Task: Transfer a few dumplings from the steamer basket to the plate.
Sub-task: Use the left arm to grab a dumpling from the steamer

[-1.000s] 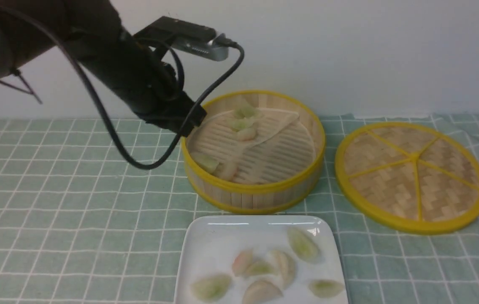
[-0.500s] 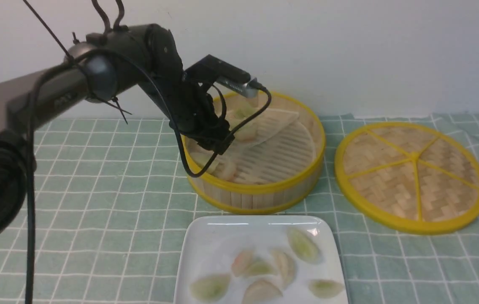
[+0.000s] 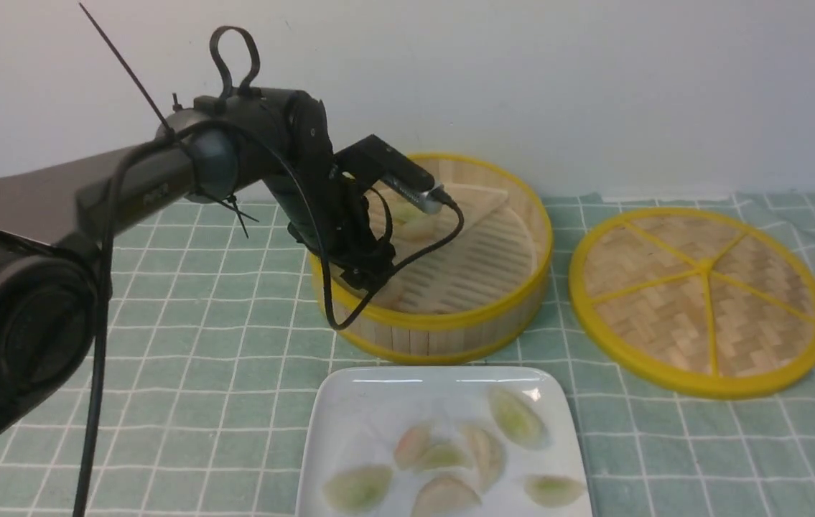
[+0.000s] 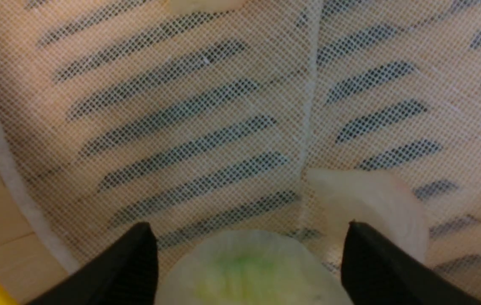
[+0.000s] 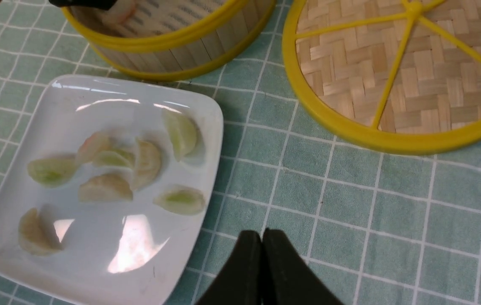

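Shows the black left gripper (image 4: 247, 231) lowered inside a round bamboo-slat steamer basket with yellow rims (image 3: 450, 319), close to its front-left wall. Holds nothing: fingers (image 4: 138, 258) spread wide on either side of a pale green crescent dumpling (image 4: 244, 271) lying on the white mesh liner (image 4: 181, 106). Cannot tell whether either finger touches it. Lies with its long axis across the gap, from one finger toward the other, curved edge pointing away from the gripper toward the basket floor. Just beside it, by one finger, a pale pink-white dumpling (image 4: 371, 203). Farther back in the basket, two more dumplings (image 3: 416, 227), partly hidden by the arm.

In front of the basket, nearer the robot, a glossy white square plate with rounded corners (image 5: 96, 97), carrying eight dumplings (image 5: 104, 188) that point in mixed directions. To the right of the basket, a flat woven bamboo lid with yellow spokes (image 3: 701, 301) on the green checked cloth (image 3: 163, 359).

Above that cloth, near the plate's corner, the right gripper (image 5: 261, 234), fingers pressed together on nothing.
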You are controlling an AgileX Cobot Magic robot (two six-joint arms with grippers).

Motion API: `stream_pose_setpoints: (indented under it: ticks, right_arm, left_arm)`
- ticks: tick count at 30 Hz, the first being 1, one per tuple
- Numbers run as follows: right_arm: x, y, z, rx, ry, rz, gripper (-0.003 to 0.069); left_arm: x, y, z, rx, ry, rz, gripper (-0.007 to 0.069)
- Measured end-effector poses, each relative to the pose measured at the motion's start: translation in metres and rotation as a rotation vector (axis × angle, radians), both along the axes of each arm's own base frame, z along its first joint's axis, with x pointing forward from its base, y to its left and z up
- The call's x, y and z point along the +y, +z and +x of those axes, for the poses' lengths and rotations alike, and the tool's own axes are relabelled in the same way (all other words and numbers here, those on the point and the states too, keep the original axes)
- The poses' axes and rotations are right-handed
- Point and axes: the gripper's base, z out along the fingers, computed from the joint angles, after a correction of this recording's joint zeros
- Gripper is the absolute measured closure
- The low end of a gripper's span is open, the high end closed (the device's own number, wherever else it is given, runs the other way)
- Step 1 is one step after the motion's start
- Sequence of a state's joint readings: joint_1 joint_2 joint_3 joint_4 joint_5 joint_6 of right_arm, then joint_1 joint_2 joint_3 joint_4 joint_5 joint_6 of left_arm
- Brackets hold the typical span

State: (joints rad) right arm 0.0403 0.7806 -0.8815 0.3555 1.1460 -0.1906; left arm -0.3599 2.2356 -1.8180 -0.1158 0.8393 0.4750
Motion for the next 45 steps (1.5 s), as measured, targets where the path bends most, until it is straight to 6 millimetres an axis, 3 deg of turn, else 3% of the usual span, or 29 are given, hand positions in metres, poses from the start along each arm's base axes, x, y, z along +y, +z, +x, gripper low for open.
stream_pose_setpoints:
  ticks: [4,12,14,15,16,17,22,26,29,35,38,42,43,45]
  right_arm:
    - [0.000,0.000,0.000,0.001,0.001,0.001,0.0672]
    - [0.000,0.000,0.000,0.003,0.001,0.002,0.0672]
    - [0.000,0.000,0.000,0.004,0.002,0.002,0.0672]
    - [0.000,0.000,0.000,0.004,0.002,0.002,0.0672]
    - [0.000,0.000,0.000,0.004,0.002,0.002,0.0672]
    - [0.000,0.000,0.000,0.004,0.002,0.004,0.0672]
    - [0.000,0.000,0.000,0.004,0.005,0.003,0.0672]
    - [0.000,0.000,0.000,0.003,0.006,0.002,0.0672]
    - [0.000,0.000,0.000,0.004,0.006,0.002,0.0672]
    - [0.000,0.000,-0.001,0.006,0.007,0.001,0.0672]
    - [0.001,-0.001,-0.001,0.010,0.008,0.001,0.0672]
    - [0.001,-0.001,-0.001,0.010,0.008,0.001,0.0672]
    - [0.001,-0.001,-0.001,0.010,0.008,0.001,0.0672]
    - [0.001,-0.001,-0.001,0.010,0.008,0.001,0.0672]
  left_arm:
    - [-0.007,-0.006,-0.005,0.022,-0.029,0.043,0.0211]
    - [-0.021,0.006,-0.009,0.056,-0.012,0.080,0.0232]
    - [-0.029,0.025,-0.009,0.064,0.008,0.070,0.0417]
    - [-0.030,0.027,-0.009,0.057,0.008,0.067,0.0417]
    - [-0.033,0.041,-0.008,0.053,0.009,0.063,0.0526]
    - [-0.034,0.051,-0.009,0.053,0.010,0.062,0.0570]
    - [-0.037,0.097,-0.007,-0.016,0.019,0.019,0.0631]
    - [-0.036,0.113,-0.010,-0.049,0.020,0.002,0.0631]
    - [-0.035,0.111,-0.011,-0.037,0.022,0.005,0.0631]
    - [-0.035,0.074,-0.009,0.044,-0.029,0.075,0.0601]
    - [-0.037,0.049,-0.005,0.091,-0.035,0.104,0.0483]
    - [-0.037,0.035,-0.002,0.112,-0.034,0.127,0.0345]
    - [-0.038,0.028,-0.001,0.126,-0.033,0.133,0.0272]
    - [-0.038,0.020,0.001,0.134,-0.031,0.148,0.0202]
